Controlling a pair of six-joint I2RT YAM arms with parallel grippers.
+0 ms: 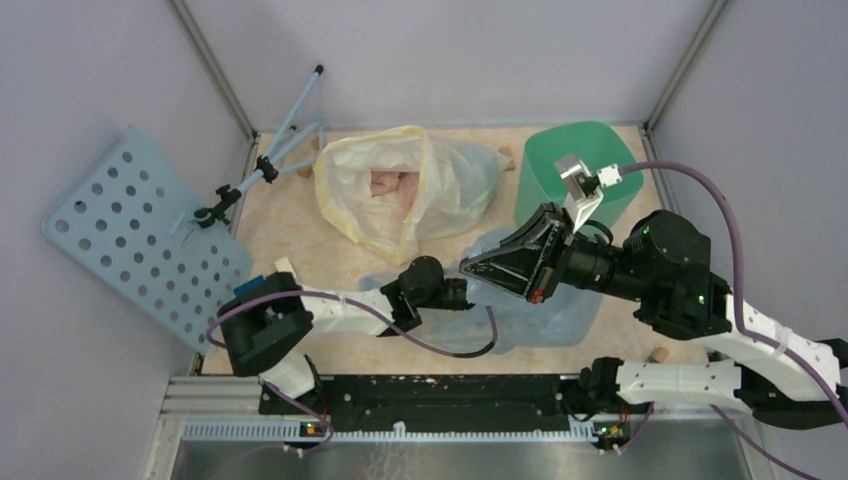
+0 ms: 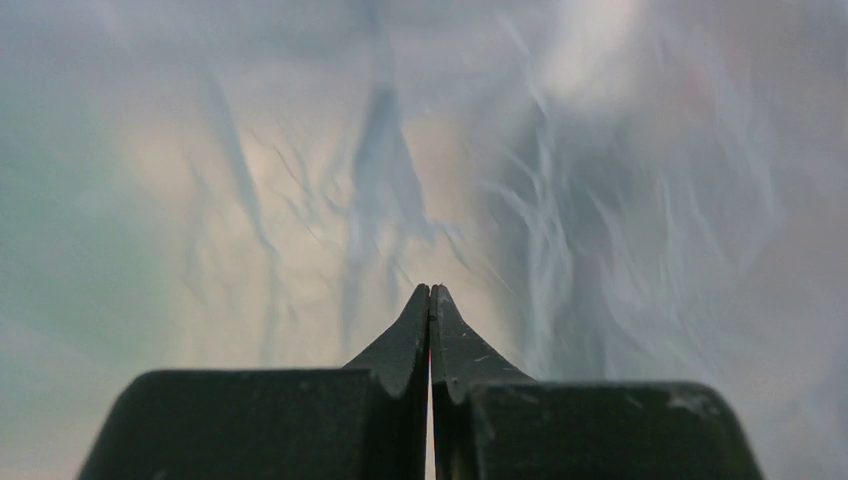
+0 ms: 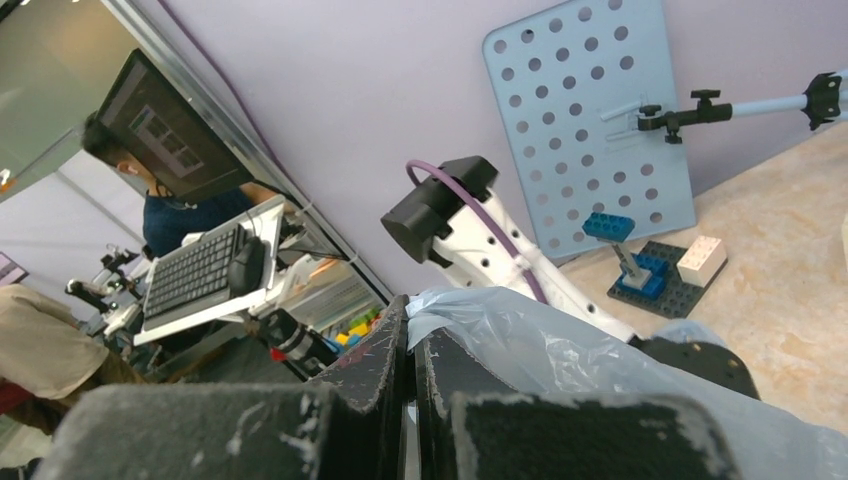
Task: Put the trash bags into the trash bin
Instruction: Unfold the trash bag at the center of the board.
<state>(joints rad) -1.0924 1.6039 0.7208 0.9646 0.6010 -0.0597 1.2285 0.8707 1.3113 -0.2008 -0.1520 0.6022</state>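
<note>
Clamped shut at the right gripper (image 1: 468,268), centre of the overhead frame, apparently on a top edge of the thin, crinkly, see-through pale-blue plastic bag (image 1: 540,310). Shut as well at the left gripper (image 2: 431,290), just below, with film all round; cannot tell whether any is pinched. Slumped otherwise across the lower centre-right of the frame, short of the mint-green, rounded-square plastic bin (image 1: 548,178) in the upper right. Could slip free of so slight a nip on lifting. Could drag trailing folds against the bin's rim and tip or shove it. Could sag outside rather than drop in. Could snag around the left gripper, or sweep the whitish, yellow-rimmed plastic bag (image 1: 440,190) at upper centre.
</note>
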